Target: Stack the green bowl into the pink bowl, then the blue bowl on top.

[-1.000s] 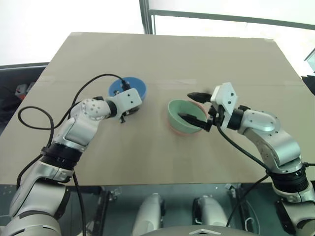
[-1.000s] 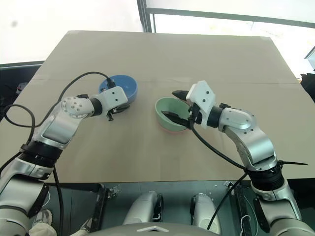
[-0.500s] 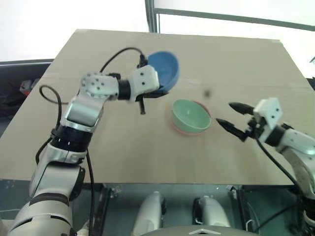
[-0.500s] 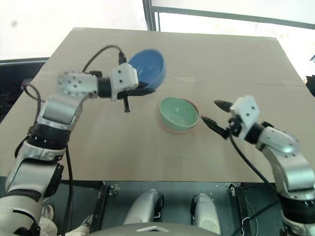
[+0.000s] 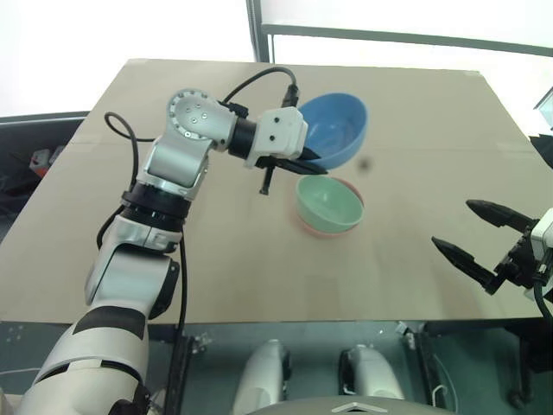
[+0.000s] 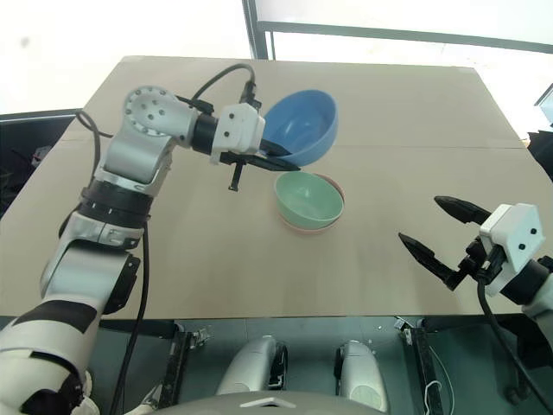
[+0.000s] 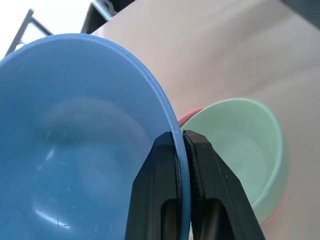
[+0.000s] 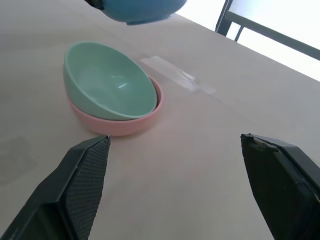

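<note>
The green bowl (image 5: 328, 201) sits tilted inside the pink bowl (image 8: 125, 122) at the middle of the table. The blue bowl (image 5: 333, 130) hangs tipped in the air just behind and above them. My left gripper (image 7: 179, 140) is shut on the blue bowl's near rim, one finger inside and one outside. My right gripper (image 5: 452, 225) stands open with nothing between its fingers. It is off to the right of the nested bowls, near the table's front edge and well apart from them.
The brown table (image 5: 216, 259) carries a strip of clear tape (image 8: 175, 75) behind the bowls. A dark metal post (image 5: 255, 30) rises beyond the far edge. The left arm's black cable (image 5: 259, 78) loops above its wrist.
The left gripper has lifted the blue bowl off the table and carried it right, up beside the green bowl. The right gripper has pulled back from the green bowl to the right and opened wider.
</note>
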### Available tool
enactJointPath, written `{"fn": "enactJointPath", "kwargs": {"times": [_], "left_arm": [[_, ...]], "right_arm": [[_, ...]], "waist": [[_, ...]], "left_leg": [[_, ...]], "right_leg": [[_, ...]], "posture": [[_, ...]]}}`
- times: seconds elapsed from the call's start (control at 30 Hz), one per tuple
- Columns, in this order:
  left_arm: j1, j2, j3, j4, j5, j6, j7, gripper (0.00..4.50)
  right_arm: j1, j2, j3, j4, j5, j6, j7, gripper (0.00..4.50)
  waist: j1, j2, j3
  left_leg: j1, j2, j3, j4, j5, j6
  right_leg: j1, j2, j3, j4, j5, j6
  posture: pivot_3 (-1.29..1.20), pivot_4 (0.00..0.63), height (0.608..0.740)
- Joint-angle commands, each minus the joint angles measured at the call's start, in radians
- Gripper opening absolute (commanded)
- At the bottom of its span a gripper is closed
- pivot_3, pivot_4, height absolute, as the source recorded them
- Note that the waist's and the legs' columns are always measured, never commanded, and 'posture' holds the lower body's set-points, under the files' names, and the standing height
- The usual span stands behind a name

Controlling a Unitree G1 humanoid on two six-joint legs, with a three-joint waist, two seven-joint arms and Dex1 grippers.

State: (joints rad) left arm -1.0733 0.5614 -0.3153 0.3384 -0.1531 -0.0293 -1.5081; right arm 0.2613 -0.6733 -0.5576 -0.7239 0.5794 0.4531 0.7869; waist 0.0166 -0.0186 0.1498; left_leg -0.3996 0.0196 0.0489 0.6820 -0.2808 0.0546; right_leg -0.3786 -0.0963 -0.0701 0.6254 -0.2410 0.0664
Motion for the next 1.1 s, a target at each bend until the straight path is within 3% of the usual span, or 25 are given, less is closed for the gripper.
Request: {"fn": "enactJointPath", "kwargs": {"times": [0.03,0.1,0.13,0.23,0.43,0.67,0.93,1.1], "left_arm": [[-0.033,-0.012,-0.011,0.009,-0.022,-0.024,-0.089,0.00],[-0.027,-0.009,-0.019,0.000,-0.036,-0.025,-0.103,0.81],[-0.026,-0.021,-0.005,0.000,-0.039,-0.019,-0.089,0.93],[-0.024,-0.038,0.060,-0.019,-0.058,0.038,-0.010,2.24],[0.084,0.018,0.233,-0.171,-0.149,0.342,0.208,2.24],[0.460,0.014,0.482,-0.448,-0.290,0.385,0.427,2.24],[0.900,0.134,0.663,-0.666,-0.357,0.429,0.459,2.24],[1.014,0.196,0.737,-0.696,-0.437,0.475,0.437,2.24]], "right_arm": [[-0.019,-0.009,0.004,-0.040,0.006,-0.012,-0.034,4.40],[-0.029,-0.016,0.020,-0.047,0.004,-0.006,-0.046,4.50],[-0.035,-0.020,0.030,-0.049,0.002,-0.004,-0.053,4.50],[-0.053,-0.028,0.064,-0.044,-0.011,-0.001,-0.072,4.50],[-0.106,-0.033,0.198,0.029,-0.110,-0.044,-0.083,4.50],[-0.260,-0.072,0.308,0.232,-0.127,-0.093,0.032,4.50],[-0.253,-0.132,0.230,0.335,-0.101,-0.142,0.146,4.50],[-0.210,-0.176,0.166,0.359,-0.074,-0.129,0.200,4.50]], "waist": [[0.000,0.000,0.000],[-0.001,0.000,0.000],[-0.001,0.000,0.000],[0.001,0.000,0.000],[-0.008,0.000,0.000],[-0.003,0.000,0.000],[0.000,0.000,0.000],[0.002,0.000,0.000]], "left_leg": [[0.000,0.000,0.000,0.000,0.000,0.000],[0.000,0.000,0.000,0.000,0.000,0.000],[0.001,0.001,0.000,0.000,0.000,0.000],[0.000,0.001,0.000,0.001,0.000,0.000],[0.001,0.003,0.000,0.000,-0.001,0.001],[0.001,0.003,0.000,0.002,-0.001,0.001],[0.001,0.002,-0.001,0.000,-0.001,0.001],[0.003,0.003,-0.001,0.001,-0.001,0.001]], "right_leg": [[0.000,0.000,0.000,0.000,0.000,0.000],[0.000,0.000,0.000,0.000,0.000,0.000],[0.000,0.000,0.001,0.000,0.000,0.000],[0.000,0.000,0.001,0.000,0.000,0.000],[-0.001,0.000,0.003,0.000,0.000,0.000],[0.000,-0.001,0.002,0.001,0.000,0.000],[0.000,-0.003,0.002,0.000,0.000,0.000],[0.002,-0.003,0.002,0.000,0.000,0.000]], "posture": [[0.00,0.150,0.740],[0.00,0.150,0.740],[0.00,0.150,0.740],[0.00,0.150,0.740],[0.00,0.150,0.740],[0.00,0.150,0.740],[0.00,0.150,0.740],[0.00,0.150,0.740]]}}
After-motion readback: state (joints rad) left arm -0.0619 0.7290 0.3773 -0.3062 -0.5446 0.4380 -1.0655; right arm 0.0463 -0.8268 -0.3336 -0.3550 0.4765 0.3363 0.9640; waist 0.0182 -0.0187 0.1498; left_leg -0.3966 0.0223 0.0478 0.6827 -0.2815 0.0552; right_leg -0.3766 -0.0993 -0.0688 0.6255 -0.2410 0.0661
